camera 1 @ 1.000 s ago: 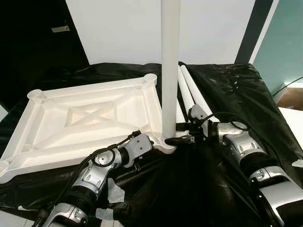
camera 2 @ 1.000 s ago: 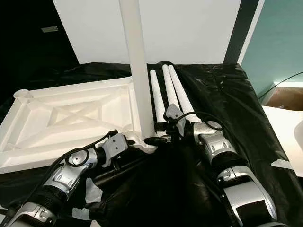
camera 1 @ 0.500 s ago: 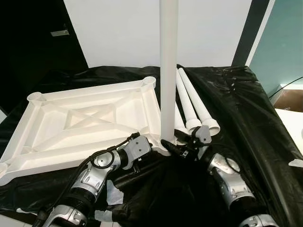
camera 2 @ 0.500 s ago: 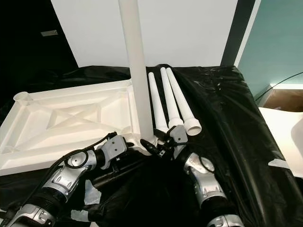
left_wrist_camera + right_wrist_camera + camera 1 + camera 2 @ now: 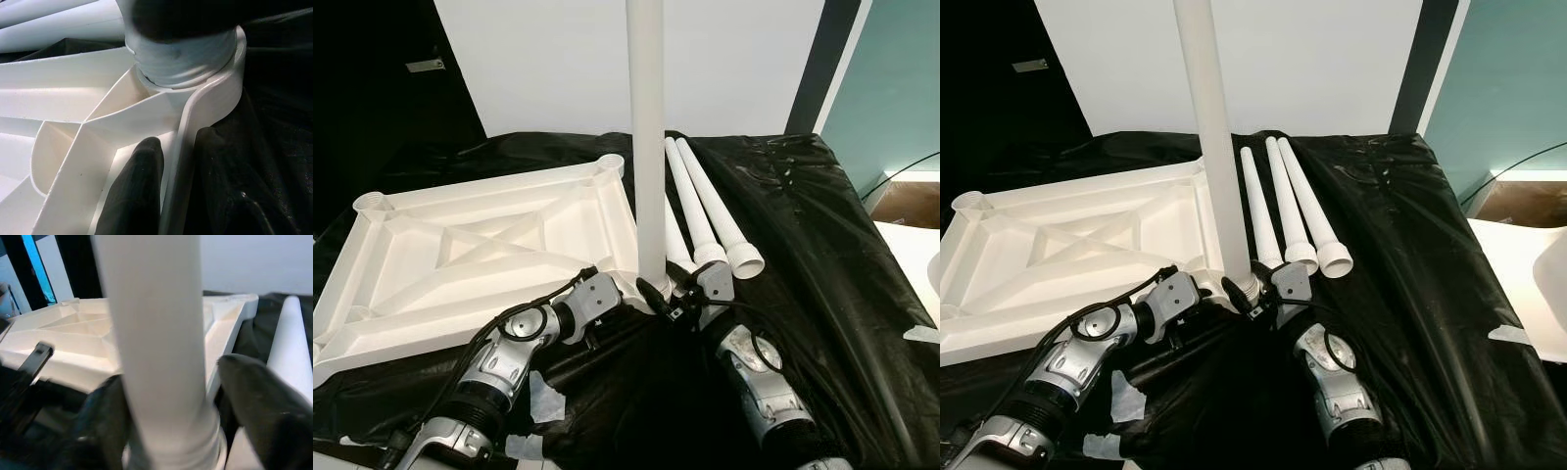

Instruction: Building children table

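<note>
You have the black plastic sheet [image 5: 822,235] spread over the whole work surface, and on it the white tabletop [image 5: 480,255] lies upside down, ribbed underside facing up, on your robot's left half. One white leg [image 5: 648,147] stands upright in the near right corner socket [image 5: 195,78] of that tabletop. Three spare legs [image 5: 705,211] lie side by side on the sheet just right of it, wide ends toward you. Your left gripper [image 5: 173,191] is clamped on the tabletop's rim close to that socket (one finger inside the rim, one outside). Your right gripper [image 5: 161,411] has its two fingers [image 5: 264,406] around the base of the upright leg, open to either side.
</note>
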Controlling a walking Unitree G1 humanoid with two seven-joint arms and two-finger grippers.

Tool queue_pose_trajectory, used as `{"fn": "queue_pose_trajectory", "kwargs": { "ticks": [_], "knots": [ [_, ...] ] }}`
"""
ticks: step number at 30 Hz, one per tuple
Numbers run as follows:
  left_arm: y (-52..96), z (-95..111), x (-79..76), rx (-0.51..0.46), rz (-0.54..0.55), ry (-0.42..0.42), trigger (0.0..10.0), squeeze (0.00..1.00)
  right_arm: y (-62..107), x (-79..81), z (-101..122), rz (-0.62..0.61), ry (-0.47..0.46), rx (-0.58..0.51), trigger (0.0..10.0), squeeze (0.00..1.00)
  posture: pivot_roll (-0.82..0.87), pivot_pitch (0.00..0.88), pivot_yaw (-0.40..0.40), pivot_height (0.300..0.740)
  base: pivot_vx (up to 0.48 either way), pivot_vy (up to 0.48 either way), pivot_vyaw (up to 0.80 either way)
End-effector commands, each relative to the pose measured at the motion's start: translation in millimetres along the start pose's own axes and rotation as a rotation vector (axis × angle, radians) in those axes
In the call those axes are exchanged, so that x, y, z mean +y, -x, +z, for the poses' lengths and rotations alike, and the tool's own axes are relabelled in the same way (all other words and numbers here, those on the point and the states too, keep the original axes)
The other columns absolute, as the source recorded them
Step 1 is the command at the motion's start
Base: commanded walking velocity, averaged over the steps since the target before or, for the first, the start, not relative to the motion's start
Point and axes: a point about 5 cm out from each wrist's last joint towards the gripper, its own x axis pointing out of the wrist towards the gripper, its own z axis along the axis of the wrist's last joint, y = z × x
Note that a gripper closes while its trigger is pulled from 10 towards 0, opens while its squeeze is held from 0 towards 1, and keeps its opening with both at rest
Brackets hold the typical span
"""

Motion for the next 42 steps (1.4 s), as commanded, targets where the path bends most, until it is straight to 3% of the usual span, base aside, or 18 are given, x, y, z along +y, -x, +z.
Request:
{"fn": "queue_pose_trajectory", "kwargs": {
  "ticks": [1,2,3,6,10,11,13,14,15,16,17,18,19,29,35,36,39,42],
  "knots": [
    [-4.9,-27,-34.2,0.098,-0.146,0.055,10.0,0.00,-0.1,-12.2,0,0.007,0.004,0.031,10.0,1.00,0.07,0.000,0.025,0.740,0.000,0.000,0.00],
    [-4.8,-27,-35.1,0.099,-0.146,0.057,10.0,0.00,-4.1,-14.5,3,0.073,0.014,0.033,10.0,1.00,0.07,0.000,0.026,0.740,0.000,0.000,0.00],
    [-4.8,-28,-35.6,0.100,-0.147,0.058,10.0,0.00,-7.3,-16.5,5,0.116,0.027,0.038,10.0,0.00,0.07,0.000,0.026,0.740,0.000,0.000,0.00],
    [-5.0,-28,-35.9,0.100,-0.147,0.059,10.0,0.00,-11.0,-19.7,8,0.177,0.039,0.041,10.0,0.00,0.07,0.000,0.026,0.740,0.000,0.000,0.00],
    [-6.6,-26,-34.2,0.097,-0.142,0.060,10.0,0.00,-20.1,-35.1,17,0.425,0.100,0.108,10.0,0.00,0.07,0.000,0.020,0.740,0.000,0.000,0.00],
    [-6.8,-26,-33.6,0.097,-0.139,0.060,10.0,0.00,-20.1,-40.4,18,0.497,0.111,0.146,9.5,0.00,0.07,0.000,0.020,0.740,0.000,0.000,0.00],
    [-7.0,-26,-33.2,0.097,-0.137,0.060,10.0,0.00,-19.5,-43.6,19,0.538,0.115,0.169,9.5,0.00,0.08,0.000,0.020,0.740,0.000,0.000,0.00],
    [-6.8,-26,-32.9,0.097,-0.136,0.060,10.0,0.00,-18.4,-47.1,19,0.581,0.131,0.195,7.3,0.00,0.08,0.000,0.020,0.740,0.000,0.000,0.00],
    [-6.8,-26,-32.9,0.097,-0.136,0.060,10.0,0.00,-18.4,-47.1,19,0.581,0.131,0.195,7.3,0.00,0.08,0.000,0.020,0.740,0.000,0.000,0.00],
    [-6.4,-27,-32.8,0.099,-0.134,0.060,10.0,0.00,-18.4,-52.1,21,0.608,0.144,0.216,5.6,0.00,0.08,0.000,0.020,0.740,0.000,0.000,0.00],
    [-6.4,-27,-32.8,0.099,-0.134,0.060,10.0,0.00,-18.4,-52.1,21,0.608,0.144,0.216,5.6,0.00,0.08,0.000,0.020,0.740,0.000,0.000,0.00],
    [-5.8,-28,-33.1,0.101,-0.134,0.061,10.0,0.00,-19.4,-56.9,22,0.628,0.152,0.235,2.0,0.00,0.08,0.000,0.019,0.740,0.000,0.000,0.00],
    [-5.6,-28,-33.8,0.102,-0.134,0.062,10.0,0.00,-20.3,-60.5,23,0.643,0.158,0.249,0.0,0.00,0.09,0.000,0.019,0.740,0.000,0.000,0.00],
    [-5.7,-29,-36.4,0.100,-0.135,0.067,10.0,0.00,-18.6,-59.7,19,0.633,0.127,0.249,0.0,0.00,0.09,0.000,0.019,0.740,0.000,0.000,0.00],
    [-4.8,-30,-36.9,0.101,-0.135,0.068,10.0,0.00,-16.8,-51.8,12,0.493,0.060,0.170,0.0,0.00,0.09,0.000,0.018,0.740,0.000,0.000,0.00],
    [-4.2,-30,-37.0,0.101,-0.136,0.067,10.0,0.00,-8.9,-43.1,6,0.201,0.038,0.068,0.0,0.00,0.09,0.000,0.018,0.740,0.000,0.000,0.00],
    [-4.0,-30,-37.2,0.101,-0.138,0.066,10.0,0.00,1.8,-33.8,4,-0.001,0.003,0.008,0.0,0.00,0.08,0.000,0.022,0.740,0.000,0.000,0.00],
    [-4.3,-30,-37.1,0.101,-0.141,0.064,10.0,0.00,4.5,-29.9,5,-0.097,-0.012,-0.009,0.0,0.00,0.08,0.000,0.023,0.740,0.000,0.000,0.00]
  ]
}}
